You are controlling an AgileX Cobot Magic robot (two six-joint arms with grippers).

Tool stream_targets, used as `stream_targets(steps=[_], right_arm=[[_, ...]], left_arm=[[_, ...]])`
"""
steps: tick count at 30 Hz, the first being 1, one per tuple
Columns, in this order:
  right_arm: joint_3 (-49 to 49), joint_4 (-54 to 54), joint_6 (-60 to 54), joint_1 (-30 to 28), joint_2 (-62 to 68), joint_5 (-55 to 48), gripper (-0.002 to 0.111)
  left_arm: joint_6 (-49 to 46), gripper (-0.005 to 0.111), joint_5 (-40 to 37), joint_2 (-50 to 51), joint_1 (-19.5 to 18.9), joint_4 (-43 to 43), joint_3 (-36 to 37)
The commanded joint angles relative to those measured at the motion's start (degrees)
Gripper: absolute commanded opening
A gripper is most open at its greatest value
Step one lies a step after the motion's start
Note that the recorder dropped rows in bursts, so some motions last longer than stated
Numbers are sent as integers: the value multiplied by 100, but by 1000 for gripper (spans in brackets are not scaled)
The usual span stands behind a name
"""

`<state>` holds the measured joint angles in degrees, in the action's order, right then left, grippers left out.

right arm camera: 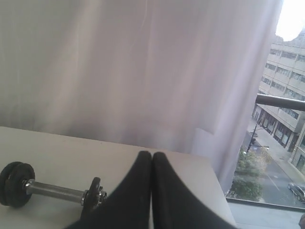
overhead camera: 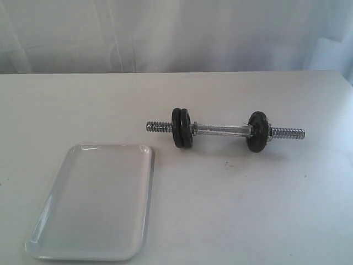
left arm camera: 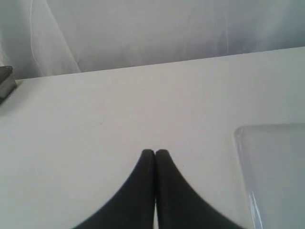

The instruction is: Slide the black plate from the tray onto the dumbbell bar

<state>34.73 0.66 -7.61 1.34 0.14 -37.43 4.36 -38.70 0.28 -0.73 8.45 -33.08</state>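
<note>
Your tray, lower left of the exterior view, holds nothing. All 3 black discs sit on the dumbbell bar at mid-frame: a pair left of centre and a single disc right of centre. I judge the black plate to be the outer disc of that pair, but the 3 look alike, so you cannot be sure.

The slide looks finished, so keep both arms away from the bar, which could roll on the tabletop. Check that the pair sits flush.

The left pincer and the right pincer are each pressed fully together and grip nothing.

Only the exterior view shows the whole tray and both threaded ends, but it shows no arm. The left wrist view catches just a tray corner at lower right. The right wrist view shows the bar at lower left, with the pincer hiding part of it.
</note>
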Motion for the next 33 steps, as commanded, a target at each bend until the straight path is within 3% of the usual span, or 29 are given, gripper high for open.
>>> stream_targets(steps=[1, 15, 17, 20, 24, 33], right_arm=[[-998, -66, 9, 31, -14, 1285, 0], [-3289, -66, -8, 31, -14, 3214, 0], [-3473, -66, -8, 31, -14, 3228, 0], [-3473, -66, -8, 31, -14, 2451, 0], [-3473, -66, 15, 31, -14, 2475, 0], [-3473, -66, -11, 31, -14, 2509, 0]], left_arm=[[62, 0, 1933, -28, 28, -73, 1080], [-23, 0, 3687, -28, 28, -49, 3308], [-11, 0, 3326, -28, 28, -49, 3308], [-10, 0, 3161, -28, 28, -83, 3308], [103, 0, 2801, -28, 28, -718, 3308], [103, 0, 2754, -28, 28, -719, 3308]])
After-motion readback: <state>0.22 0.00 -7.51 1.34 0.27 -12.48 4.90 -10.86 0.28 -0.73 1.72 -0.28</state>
